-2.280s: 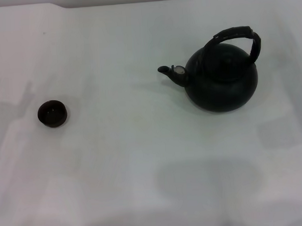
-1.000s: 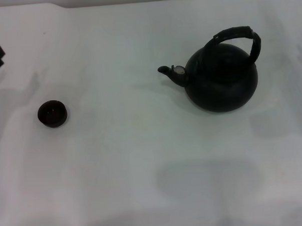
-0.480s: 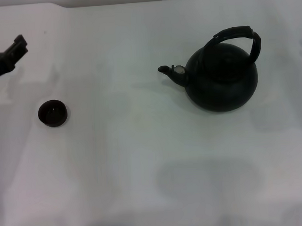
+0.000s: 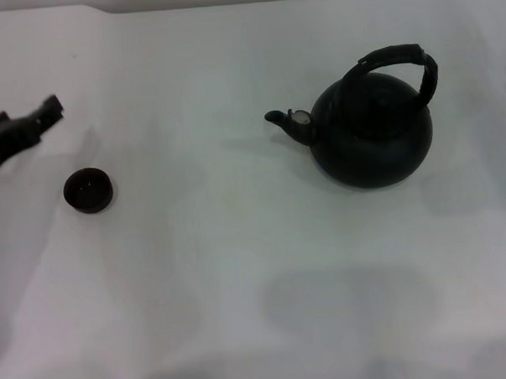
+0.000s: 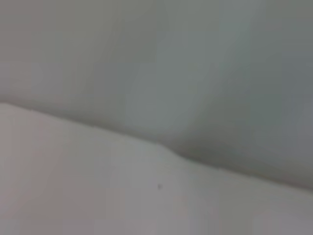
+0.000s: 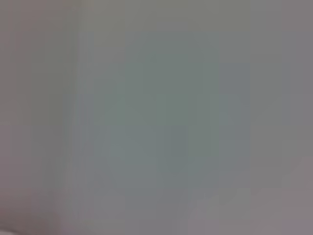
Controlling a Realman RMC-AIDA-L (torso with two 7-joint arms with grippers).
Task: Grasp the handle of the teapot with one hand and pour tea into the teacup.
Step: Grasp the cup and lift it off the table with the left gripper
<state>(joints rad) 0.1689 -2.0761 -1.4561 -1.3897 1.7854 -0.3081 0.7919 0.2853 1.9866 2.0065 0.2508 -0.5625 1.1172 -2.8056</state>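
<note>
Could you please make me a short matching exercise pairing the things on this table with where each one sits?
Things:
1. teapot
2. teacup
3. left gripper
4. handle

Places:
A. arching over the pot's top
B. on the table's left side, standing alone
C. on the table's right side, spout pointing left
D. at the left edge, beyond the cup

Pairs: 1-C, 2-B, 3-D, 4-A

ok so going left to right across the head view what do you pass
left gripper → teacup → teapot, spout first, its handle arching over the top toward the right
</note>
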